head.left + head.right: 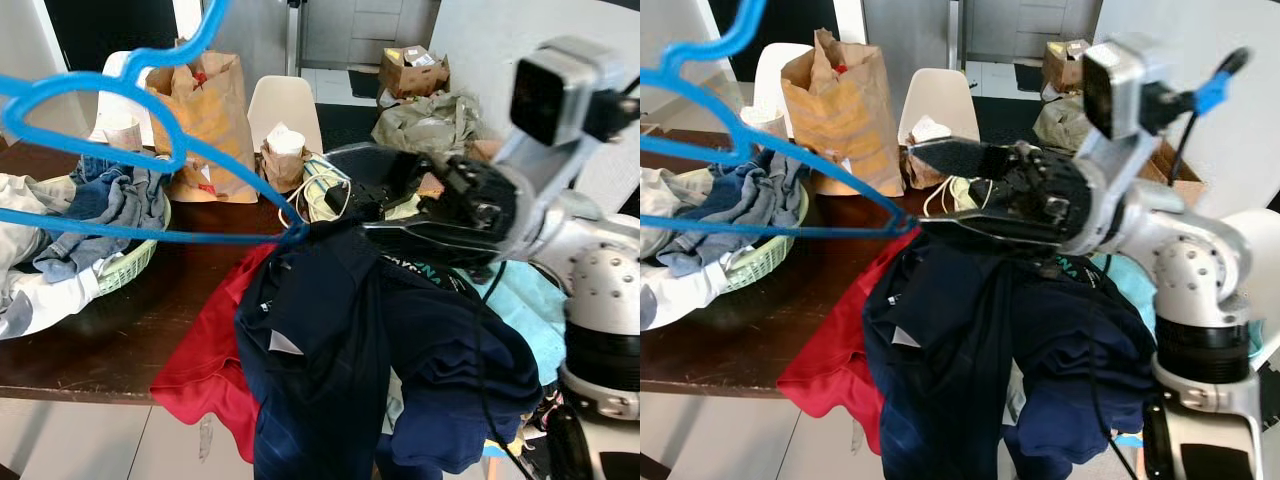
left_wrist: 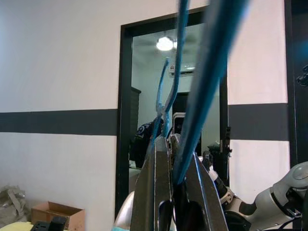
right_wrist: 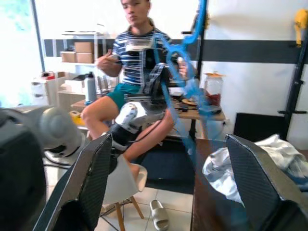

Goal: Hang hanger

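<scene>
The left pincer (image 2: 174,192) gripped the blue hanger (image 1: 120,150), a light, stiff, probably slippery frame, while the right pincer (image 1: 940,190), fingers spread, neared its far corner above the dark shirt (image 1: 330,350).

Bright blue hanger (image 1: 120,150), navy garment (image 1: 340,350) over a red one (image 1: 215,360) at the dark brown table's (image 1: 100,340) front edge, pale green laundry basket (image 1: 125,265), tan paper bag (image 1: 205,115), person's navy-and-white striped shirt (image 3: 137,55).
</scene>
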`<state>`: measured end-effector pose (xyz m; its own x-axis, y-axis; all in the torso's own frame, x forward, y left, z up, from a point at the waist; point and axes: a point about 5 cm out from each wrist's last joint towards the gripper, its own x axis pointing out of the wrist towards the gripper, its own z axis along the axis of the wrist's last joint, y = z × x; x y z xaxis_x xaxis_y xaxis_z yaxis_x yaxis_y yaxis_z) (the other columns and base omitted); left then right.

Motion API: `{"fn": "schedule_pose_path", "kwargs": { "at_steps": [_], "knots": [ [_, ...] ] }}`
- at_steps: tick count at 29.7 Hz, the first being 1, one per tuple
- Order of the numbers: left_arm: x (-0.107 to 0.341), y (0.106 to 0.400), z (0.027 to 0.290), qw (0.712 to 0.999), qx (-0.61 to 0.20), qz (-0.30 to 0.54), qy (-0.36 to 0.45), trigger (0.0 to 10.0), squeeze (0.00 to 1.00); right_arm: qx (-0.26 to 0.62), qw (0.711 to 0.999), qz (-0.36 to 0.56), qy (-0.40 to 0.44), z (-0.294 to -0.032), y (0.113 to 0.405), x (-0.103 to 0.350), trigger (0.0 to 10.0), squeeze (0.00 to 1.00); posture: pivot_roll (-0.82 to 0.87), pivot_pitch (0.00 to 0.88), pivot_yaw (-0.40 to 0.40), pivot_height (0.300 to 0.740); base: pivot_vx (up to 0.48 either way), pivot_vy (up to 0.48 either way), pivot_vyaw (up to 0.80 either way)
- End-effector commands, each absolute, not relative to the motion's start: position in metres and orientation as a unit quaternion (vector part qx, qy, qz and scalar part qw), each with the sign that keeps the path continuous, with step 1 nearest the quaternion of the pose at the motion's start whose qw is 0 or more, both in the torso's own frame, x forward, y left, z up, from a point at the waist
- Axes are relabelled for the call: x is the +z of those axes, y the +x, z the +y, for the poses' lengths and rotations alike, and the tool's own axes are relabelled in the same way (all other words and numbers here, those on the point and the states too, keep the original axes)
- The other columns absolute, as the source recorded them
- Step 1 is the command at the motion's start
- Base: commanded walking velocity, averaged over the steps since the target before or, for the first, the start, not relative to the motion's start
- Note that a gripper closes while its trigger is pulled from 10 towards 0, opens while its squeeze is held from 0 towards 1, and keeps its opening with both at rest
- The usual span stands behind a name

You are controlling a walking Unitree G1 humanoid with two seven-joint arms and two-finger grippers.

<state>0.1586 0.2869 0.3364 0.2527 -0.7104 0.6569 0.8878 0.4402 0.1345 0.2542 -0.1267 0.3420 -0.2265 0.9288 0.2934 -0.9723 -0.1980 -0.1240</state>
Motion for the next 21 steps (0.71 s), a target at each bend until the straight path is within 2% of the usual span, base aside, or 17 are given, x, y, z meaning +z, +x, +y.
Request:
{"fn": "schedule_pose_path", "kwargs": {
  "at_steps": [1, 2, 3, 4, 11, 12, 15, 17, 18, 19, 21],
  "knots": [
    [0.341, 0.155, 0.287, 0.778, -0.52, -0.332, -0.121, 0.0, 0.0, 0.777, 0.607, -0.154, 0.068, -0.129, 0.248, 0.346, 10.0, 0.95, 0.02, 0.013, -0.044, 0.74, 0.0, 0.0, 0.0],
    [0.341, 0.155, 0.287, 0.776, -0.521, -0.333, -0.124, 0.0, 0.0, 0.781, 0.601, -0.156, 0.067, -0.127, 0.246, 0.347, 10.0, 0.38, 0.02, 0.013, -0.043, 0.74, 0.0, 0.0, 0.0],
    [0.341, 0.155, 0.287, 0.776, -0.521, -0.333, -0.124, 0.0, 0.0, 0.781, 0.601, -0.156, 0.067, -0.127, 0.246, 0.347, 10.0, 0.38, 0.02, 0.013, -0.043, 0.74, 0.0, 0.0, 0.0],
    [0.341, 0.156, 0.288, 0.773, -0.525, -0.332, -0.128, 0.0, 0.0, 0.787, 0.593, -0.156, 0.07, -0.121, 0.243, 0.347, 10.0, 0.0, 0.02, 0.01, -0.041, 0.74, 0.0, 0.0, 0.0],
    [0.34, 0.157, 0.286, 0.767, -0.534, -0.328, -0.137, 0.0, 0.0, 0.791, 0.586, -0.158, 0.08, -0.108, 0.241, 0.347, 10.0, 0.0, 0.02, 0.009, -0.037, 0.74, 0.0, 0.0, 0.0],
    [0.338, 0.158, 0.285, 0.766, -0.537, -0.325, -0.141, 0.0, 0.0, 0.784, 0.595, -0.156, 0.083, -0.096, 0.244, 0.346, 10.0, 0.0, 0.02, 0.008, -0.03, 0.74, 0.0, 0.0, 0.0],
    [0.338, 0.158, 0.285, 0.766, -0.537, -0.325, -0.141, 0.0, 0.0, 0.784, 0.595, -0.156, 0.083, -0.096, 0.244, 0.346, 10.0, 0.0, 0.02, 0.008, -0.03, 0.74, 0.0, 0.0, 0.0],
    [0.336, 0.162, 0.281, 0.763, -0.542, -0.32, -0.149, 0.0, 0.0, 0.764, 0.617, -0.166, 0.085, -0.08, 0.25, 0.346, 10.0, 0.0, 0.02, 0.011, -0.025, 0.74, 0.0, 0.0, 0.0],
    [0.336, 0.162, 0.281, 0.763, -0.542, -0.32, -0.149, 0.0, 0.0, 0.764, 0.617, -0.166, 0.085, -0.08, 0.25, 0.346, 10.0, 0.0, 0.02, 0.011, -0.025, 0.74, 0.0, 0.0, 0.0],
    [0.335, 0.164, 0.278, 0.76, -0.545, -0.318, -0.153, 0.0, 0.0, 0.753, 0.629, -0.174, 0.086, -0.076, 0.255, 0.347, 10.0, 0.0, 0.03, 0.012, -0.024, 0.74, 0.0, 0.0, 0.0],
    [0.335, 0.164, 0.278, 0.76, -0.545, -0.318, -0.153, 0.0, 0.0, 0.753, 0.629, -0.174, 0.086, -0.076, 0.255, 0.347, 10.0, 0.0, 0.03, 0.012, -0.024, 0.74, 0.0, 0.0, 0.0]
  ]
}}
